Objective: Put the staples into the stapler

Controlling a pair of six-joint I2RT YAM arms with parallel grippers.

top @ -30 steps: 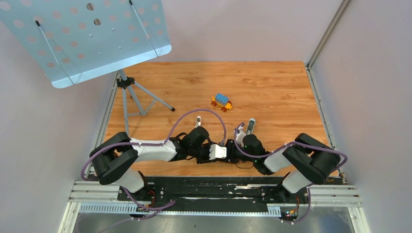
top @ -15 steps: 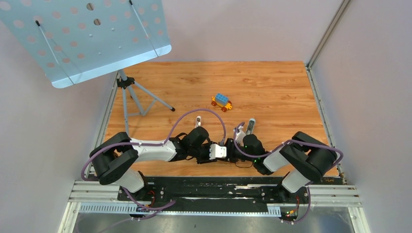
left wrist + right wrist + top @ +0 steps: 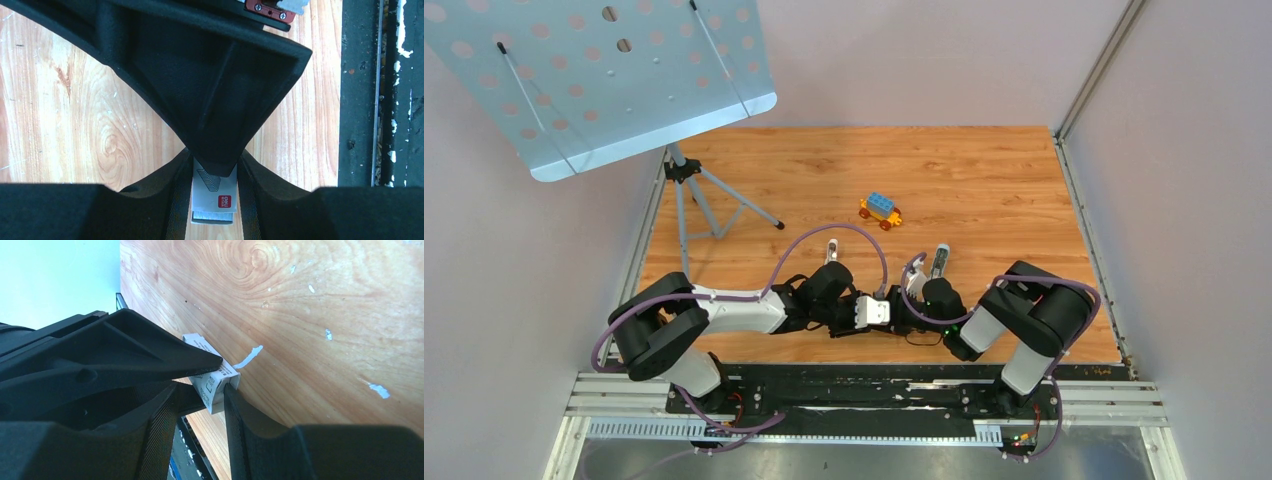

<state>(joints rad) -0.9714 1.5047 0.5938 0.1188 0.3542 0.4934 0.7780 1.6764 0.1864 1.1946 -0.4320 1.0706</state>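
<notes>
Both were part-closed: left pincer (image 3: 214,172) clamped the small white printed cardboard box (image 3: 213,192) and right pincer was closing on it, from crossing sides. Grey ribbed metal staples (image 3: 213,217) showed at the box's open end. It sat over the wooden surface (image 3: 984,190), near the middle of the near edge.

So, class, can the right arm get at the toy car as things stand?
Probably not straight away: bare table leaves the way to the toy car free, but the right gripper is closing on the small white box, which the left gripper already grips.
</notes>
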